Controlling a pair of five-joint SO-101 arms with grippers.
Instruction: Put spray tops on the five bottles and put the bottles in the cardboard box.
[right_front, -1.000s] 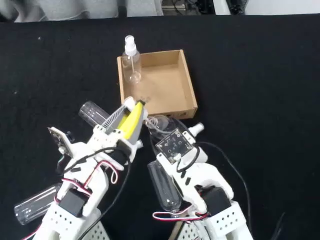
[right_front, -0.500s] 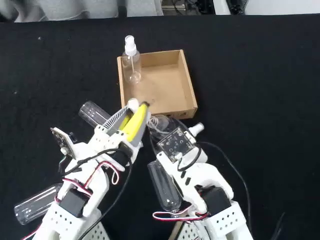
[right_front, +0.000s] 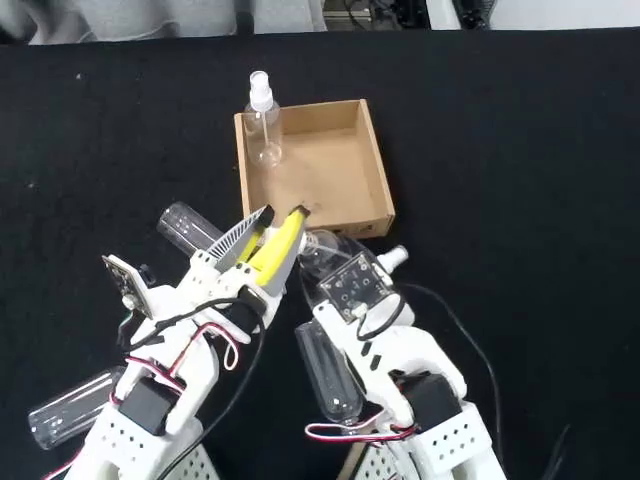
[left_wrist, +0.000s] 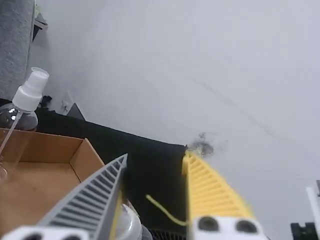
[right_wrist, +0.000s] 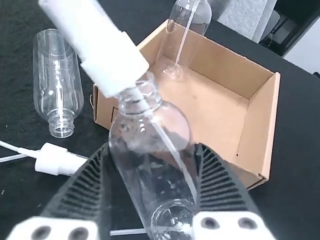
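Opened the left gripper (right_front: 284, 212) partly since a second ago, leaving the spray top (right_wrist: 92, 47) crooked on the bottle (right_wrist: 145, 117) pinched in the right gripper (right_wrist: 153, 148) just beside the cardboard box (right_front: 378, 168); mid-capping, reckon needs seating straight next before boxing.

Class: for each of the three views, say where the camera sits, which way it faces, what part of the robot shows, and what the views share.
High view: fixed above the table, facing down on the cardboard box; both arms show.
Left wrist view: on the left wrist, facing past the open left gripper toward the box's corner.
Right wrist view: on the right wrist, facing down along the right gripper, shut on a bottle.
Shared: the box and the standing bottle.
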